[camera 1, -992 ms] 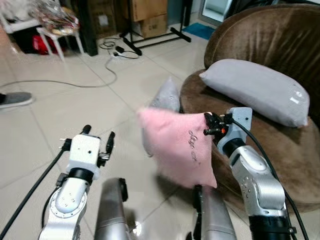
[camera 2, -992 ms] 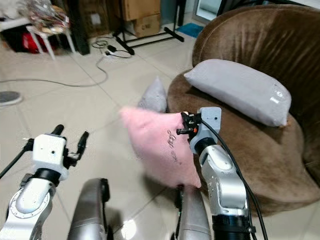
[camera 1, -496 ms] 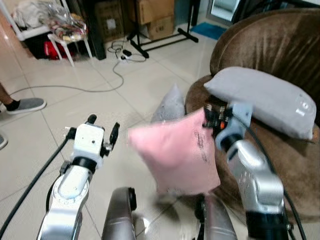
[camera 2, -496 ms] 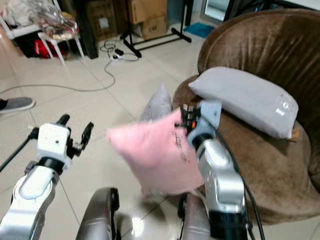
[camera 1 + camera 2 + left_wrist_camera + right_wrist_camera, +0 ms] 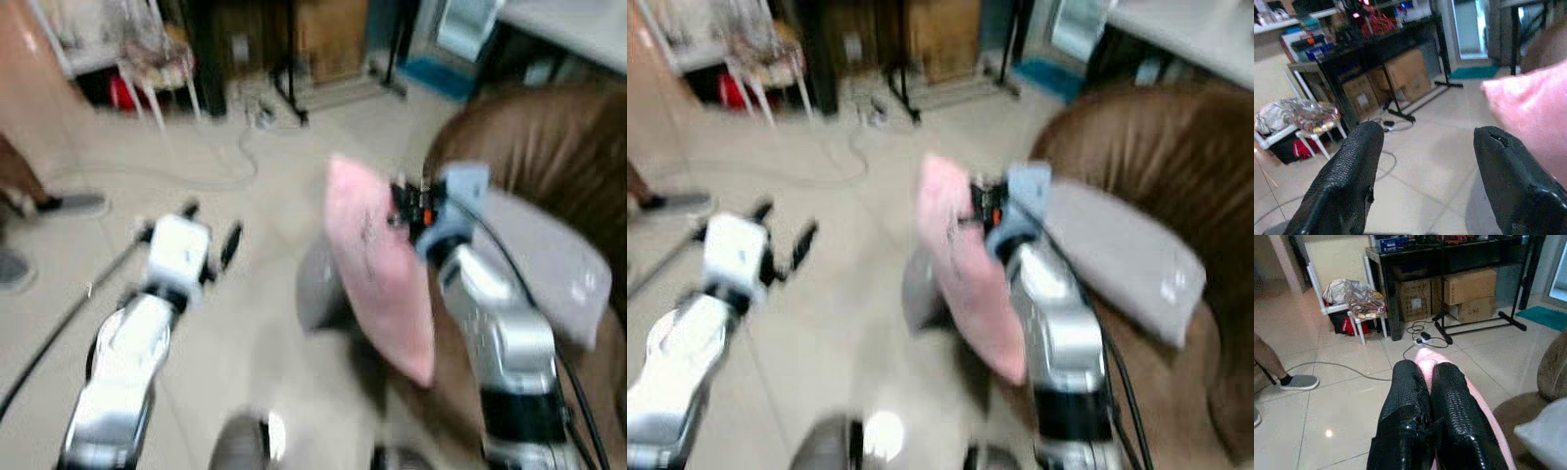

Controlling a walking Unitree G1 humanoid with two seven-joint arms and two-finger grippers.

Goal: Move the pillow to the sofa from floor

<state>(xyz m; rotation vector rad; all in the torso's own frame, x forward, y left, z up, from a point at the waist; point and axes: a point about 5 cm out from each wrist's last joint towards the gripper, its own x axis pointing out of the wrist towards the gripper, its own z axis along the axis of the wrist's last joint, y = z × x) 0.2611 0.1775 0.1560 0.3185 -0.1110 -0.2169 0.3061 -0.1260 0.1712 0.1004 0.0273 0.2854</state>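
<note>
Here the right gripper [image 5: 1431, 382] was clamped on the top edge of the pink pillow [image 5: 377, 264], holding it clear of the floor [image 5: 245, 294], hanging edge-on just beside the brown sofa [image 5: 534, 157]. A grey pillow [image 5: 554, 269] lay on the sofa seat; another grey one [image 5: 318, 284] stood on the floor behind. Left gripper [image 5: 1425, 161] was raised, fingers spread, empty. Head views were blurred.

Dark script mark on the pink pillow [image 5: 377, 264], too blurred to read, small white tag on the grey pillow [image 5: 1114, 255], unreadable, printed labels on the cardboard boxes [image 5: 1469, 286] under the black desk [image 5: 1449, 249], illegible
</note>
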